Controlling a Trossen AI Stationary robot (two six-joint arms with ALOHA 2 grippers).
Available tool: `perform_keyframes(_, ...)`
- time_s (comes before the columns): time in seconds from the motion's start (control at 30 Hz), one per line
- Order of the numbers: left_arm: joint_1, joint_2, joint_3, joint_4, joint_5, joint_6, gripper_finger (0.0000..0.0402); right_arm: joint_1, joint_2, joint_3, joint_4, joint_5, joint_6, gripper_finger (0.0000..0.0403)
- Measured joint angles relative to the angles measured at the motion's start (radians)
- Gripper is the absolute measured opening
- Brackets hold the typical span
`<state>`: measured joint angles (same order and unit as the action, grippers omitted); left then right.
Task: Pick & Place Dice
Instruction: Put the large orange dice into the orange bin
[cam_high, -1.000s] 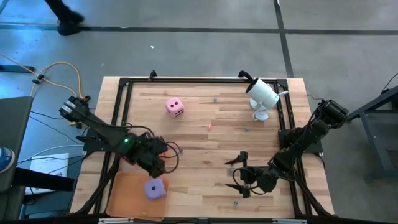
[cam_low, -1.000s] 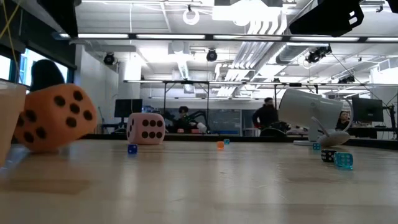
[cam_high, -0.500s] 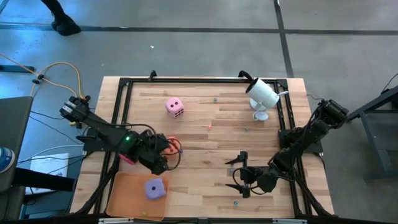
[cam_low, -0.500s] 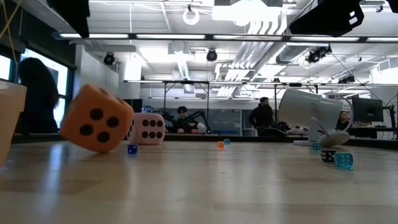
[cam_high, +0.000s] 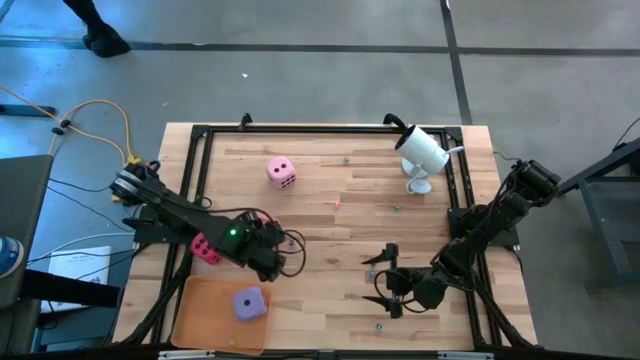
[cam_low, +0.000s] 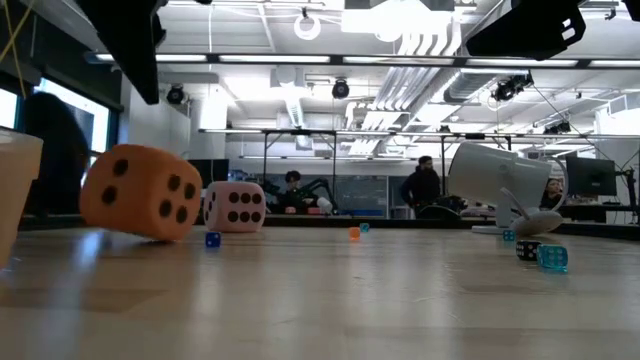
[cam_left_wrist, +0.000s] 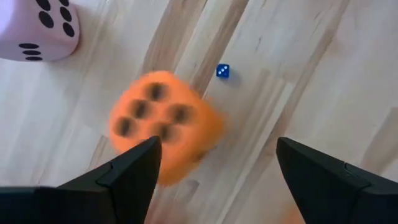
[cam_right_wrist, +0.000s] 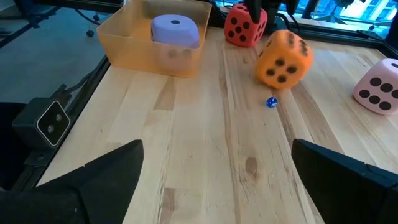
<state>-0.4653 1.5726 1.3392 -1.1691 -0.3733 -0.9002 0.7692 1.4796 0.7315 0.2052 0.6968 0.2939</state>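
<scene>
The orange die (cam_low: 140, 192) lies tilted on the wood, blurred in the left wrist view (cam_left_wrist: 165, 124). My left gripper (cam_left_wrist: 217, 146) hangs open above it, touching nothing, and hides it in the high view (cam_high: 268, 255). The magenta die (cam_high: 205, 247) sits on the table beside the flat orange tray (cam_high: 205, 320). The purple die (cam_high: 250, 302) rests inside that tray. Farther back the light pink die (cam_high: 280, 172) stands on the table. My right gripper (cam_high: 385, 282) waits open at the near right, empty.
A white tilted device on a stand (cam_high: 422, 152) occupies the far right corner. Tiny dice lie scattered, one blue (cam_left_wrist: 222, 71) close to the orange die. A black frame (cam_high: 195, 190) borders the table. People show in the room beyond.
The orange die has tumbled over the table toward the right, turning onto other faces. My left gripper has followed it toward the right edge and sunk lower, staying open. My right arm has kept still.
</scene>
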Motion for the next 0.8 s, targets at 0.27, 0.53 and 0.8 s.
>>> perform_keyframes(0.27, 0.047, 0.010, 0.000, 0.004, 0.053, -0.034, 0.0368, 0.000, 0.000, 0.000, 0.000, 0.000, -0.001, 0.0398)
perform_keyframes(0.53, 0.140, 0.018, 0.000, 0.002, 0.191, -0.092, 0.0398, 0.000, 0.000, 0.000, 0.000, -0.001, -0.003, 0.0398)
perform_keyframes(0.8, 0.198, 0.018, 0.000, 0.002, 0.215, -0.082, 0.0398, 0.000, 0.000, 0.000, 0.002, 0.020, -0.001, 0.0398)
